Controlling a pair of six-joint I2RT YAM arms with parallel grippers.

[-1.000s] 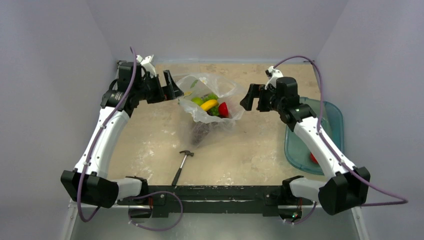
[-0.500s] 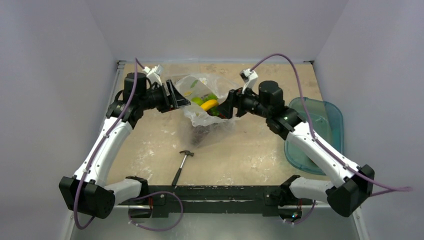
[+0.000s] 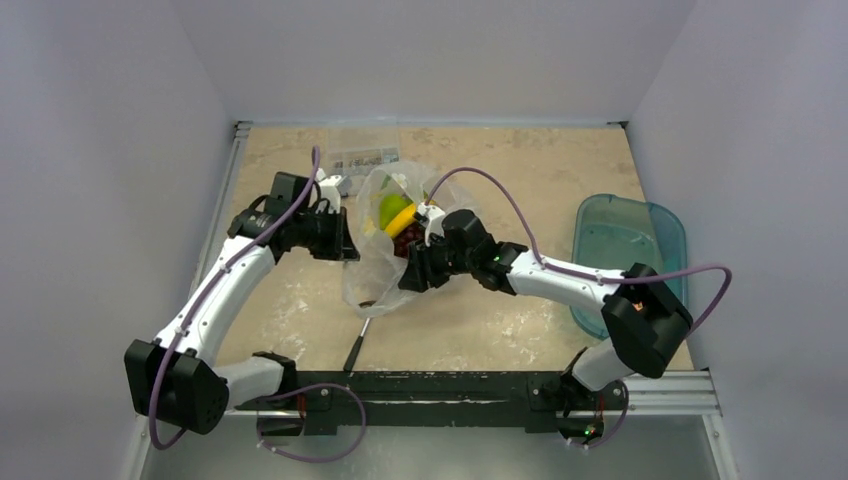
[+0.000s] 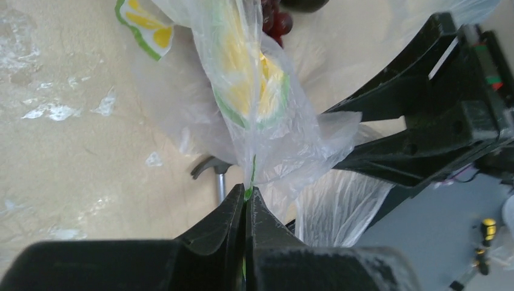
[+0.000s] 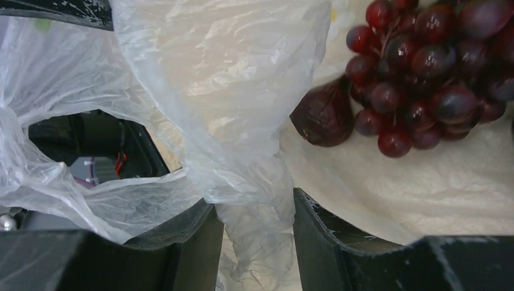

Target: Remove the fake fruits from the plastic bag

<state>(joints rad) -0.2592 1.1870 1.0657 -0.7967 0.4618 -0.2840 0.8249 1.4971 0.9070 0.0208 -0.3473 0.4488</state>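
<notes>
Within the last second both arms are going from flanking to gripping. The left gripper, spread wide beside the bag's far-left side a moment ago, is now pressed together on a sheet of the thin, crinkly transparent plastic bag, pinching the film right at its fingertips. The right gripper, also wide open before, is reaching in low from the right and narrowing around a twisted fold of the same film. Its 2 jaws are standing partly apart with plastic filling the gap, and I cannot tell whether they are clamping it yet. The bag is lying near the middle of the tan bench, stretched between the 2 grippers, its near end now reaching the head of the small hammer. Other fake fruits appear to be sitting inside it: glossy green and yellow plastic fruits toward the far end, with a dark purple grape bunch and a dark plum close to the right jaws. A red fruit is already out, in the teal bin — this looks like a hold being set up for opening or tipping the bag.
</notes>
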